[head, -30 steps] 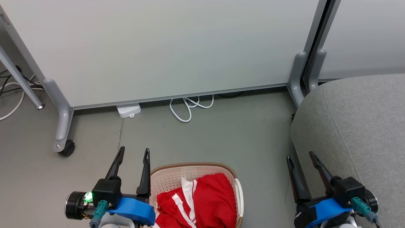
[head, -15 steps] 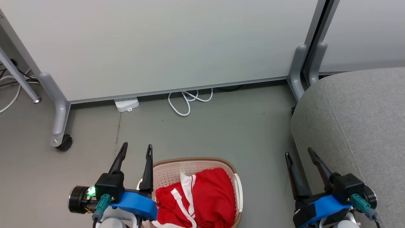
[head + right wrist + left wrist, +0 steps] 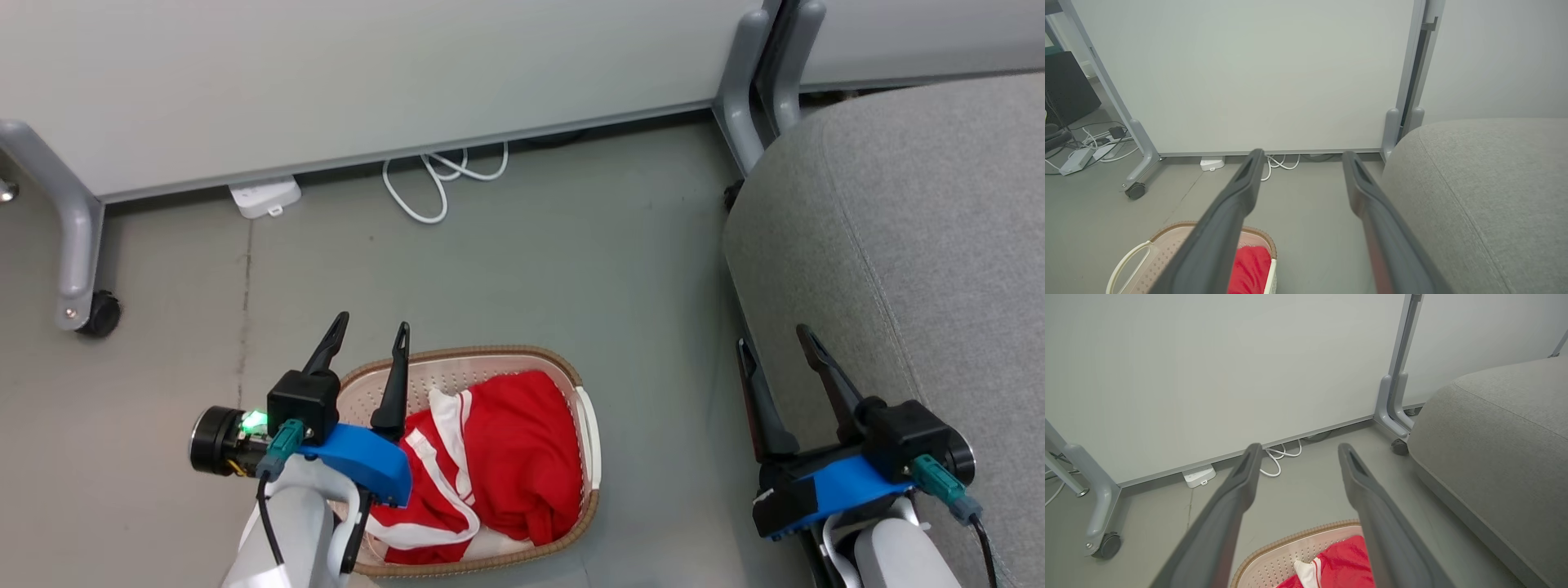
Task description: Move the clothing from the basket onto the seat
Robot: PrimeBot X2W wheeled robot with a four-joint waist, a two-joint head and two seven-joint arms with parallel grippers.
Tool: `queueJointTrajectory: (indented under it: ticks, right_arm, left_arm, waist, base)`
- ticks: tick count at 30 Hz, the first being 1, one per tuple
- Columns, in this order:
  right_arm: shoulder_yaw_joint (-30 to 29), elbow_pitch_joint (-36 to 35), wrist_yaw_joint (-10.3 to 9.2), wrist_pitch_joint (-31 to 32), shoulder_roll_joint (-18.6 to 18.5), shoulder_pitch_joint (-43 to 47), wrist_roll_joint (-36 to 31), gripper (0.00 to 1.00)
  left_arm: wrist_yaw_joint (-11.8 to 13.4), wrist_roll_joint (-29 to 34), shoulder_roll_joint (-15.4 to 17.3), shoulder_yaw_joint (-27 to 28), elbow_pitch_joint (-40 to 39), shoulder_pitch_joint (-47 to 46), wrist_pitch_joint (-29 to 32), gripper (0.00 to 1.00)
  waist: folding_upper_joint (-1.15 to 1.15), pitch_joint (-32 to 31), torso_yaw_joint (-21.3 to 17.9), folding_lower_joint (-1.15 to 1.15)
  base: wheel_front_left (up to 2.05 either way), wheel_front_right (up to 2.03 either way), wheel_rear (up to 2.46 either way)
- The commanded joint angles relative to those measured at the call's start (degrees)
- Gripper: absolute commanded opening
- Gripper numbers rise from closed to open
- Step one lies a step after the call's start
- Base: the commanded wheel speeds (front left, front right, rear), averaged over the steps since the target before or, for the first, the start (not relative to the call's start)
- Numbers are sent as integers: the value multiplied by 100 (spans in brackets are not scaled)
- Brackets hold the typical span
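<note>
Red clothing (image 3: pixel 514 457) with white stripes lies bunched inside the cream basket (image 3: pixel 592 457) on the floor, low in the head view; the basket's brown rim (image 3: pixel 1294 539) and the clothing (image 3: pixel 1347 561) also show in the left wrist view. My left gripper (image 3: pixel 371 328) hovers open over the basket's left edge, holding nothing. The grey seat (image 3: pixel 898 220) fills the right side. Open and empty, my right gripper (image 3: pixel 774 336) hangs at the seat's front edge. The right wrist view catches the basket (image 3: pixel 1163 253), the clothing (image 3: pixel 1249 269) and the seat (image 3: pixel 1486 196).
A white partition panel (image 3: pixel 367 73) on grey legs, one with a black castor (image 3: pixel 98 314), stands behind the basket. A white power strip (image 3: pixel 263 198) and a looped white cable (image 3: pixel 437 175) lie at its base. Bare grey floor (image 3: pixel 571 269) separates basket and seat.
The head camera has tilted downward, so the whole scene has shifted up and more of the basket shows. Both grippers stay open and the left one has moved lower.
</note>
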Motion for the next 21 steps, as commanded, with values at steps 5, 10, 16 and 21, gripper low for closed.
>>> queueJointTrajectory:
  ticks: [5,10,16,21]
  right_arm:
    - [48,-102,3,-22,-26,-366,34,100]
    - [75,-211,3,-22,-24,-640,52,100]
    - [44,-328,3,-21,-23,-887,2,100]
    - [21,-401,3,-22,-43,-1121,-7,100]
  left_arm:
    - [-75,106,90,-130,551,-561,-15,100]
    - [-120,139,155,-288,1340,-1086,-15,100]
    - [-149,146,207,-497,2153,-1749,-16,100]
    - [-139,162,260,-669,2842,-2221,-16,100]
  waist:
    - [0,714,-263,-1]
    - [0,1233,-402,-1]
    - [0,1855,-526,-1]
    - [0,2322,-620,-1]
  base:
    - [0,0,0]
    - [0,0,0]
    - [0,0,0]
    - [0,0,0]
